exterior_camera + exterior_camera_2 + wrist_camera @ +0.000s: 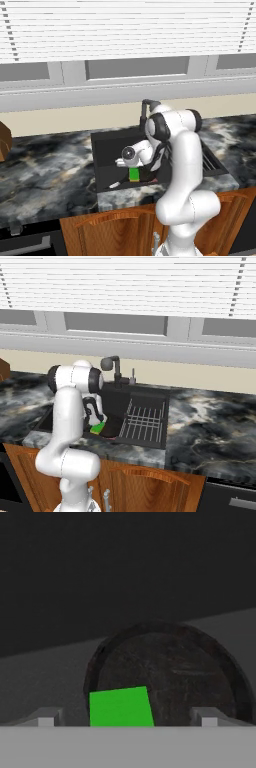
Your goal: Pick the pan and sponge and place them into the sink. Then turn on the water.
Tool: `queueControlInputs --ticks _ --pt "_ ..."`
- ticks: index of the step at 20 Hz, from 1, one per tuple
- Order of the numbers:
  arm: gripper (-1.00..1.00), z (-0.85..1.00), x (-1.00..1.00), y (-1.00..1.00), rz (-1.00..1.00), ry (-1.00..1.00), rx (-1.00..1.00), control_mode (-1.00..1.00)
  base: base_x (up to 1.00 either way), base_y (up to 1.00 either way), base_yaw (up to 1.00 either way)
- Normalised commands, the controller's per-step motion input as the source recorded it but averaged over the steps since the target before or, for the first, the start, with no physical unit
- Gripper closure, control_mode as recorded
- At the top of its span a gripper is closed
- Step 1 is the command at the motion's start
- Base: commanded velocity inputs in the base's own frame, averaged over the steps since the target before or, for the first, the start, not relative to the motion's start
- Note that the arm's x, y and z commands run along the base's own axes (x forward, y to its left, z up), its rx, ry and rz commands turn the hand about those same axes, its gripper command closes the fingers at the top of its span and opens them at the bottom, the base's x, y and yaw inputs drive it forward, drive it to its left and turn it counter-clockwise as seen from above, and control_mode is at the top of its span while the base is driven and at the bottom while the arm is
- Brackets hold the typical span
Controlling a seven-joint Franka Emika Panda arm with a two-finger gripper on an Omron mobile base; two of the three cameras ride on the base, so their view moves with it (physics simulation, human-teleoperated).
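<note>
marbled dark stone tabletop point(45, 170), no readable writing or brand on any item you can check. dark grey sink point(102, 150) set into it, wire rack point(142, 421) on its right side, dark faucet point(114, 367) at the back. your white arm bends at the elbow above the basin and reaches down into it. end effector point(127, 718): fingers spread wide, gripping nothing, hovering low over the sink floor. black pan point(190, 672) lies in the sink. green sponge point(121, 707) sits at the pan's near rim, between the spread fingertips.
</note>
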Motion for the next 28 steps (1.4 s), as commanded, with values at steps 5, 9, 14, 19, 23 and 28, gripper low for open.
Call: queueControlInputs --ticks 5,9,14,19,23,28 --pt "-1.0 0.46 -0.24 -0.04 0.0 -0.05 0.0 -1.0 0.0 0.0 0.0" --pt "-1.0 0.53 -0.24 -0.07 0.0 -0.04 0.01 -1.0 0.0 0.0 0.0" --pt "-1.0 0.52 -0.28 -0.06 0.0 -0.04 0.01 -1.0 0.0 0.0 0.0" --pt "-1.0 0.51 -0.32 -0.03 0.0 -0.04 0.02 -1.0 0.0 0.0 0.0" --pt "-1.0 0.48 -0.31 -0.01 0.02 -0.05 0.02 -1.0 0.0 0.0 0.0" --pt "-1.0 0.46 -0.29 -0.06 0.03 -0.08 0.0 -1.0 0.0 0.0 0.0"
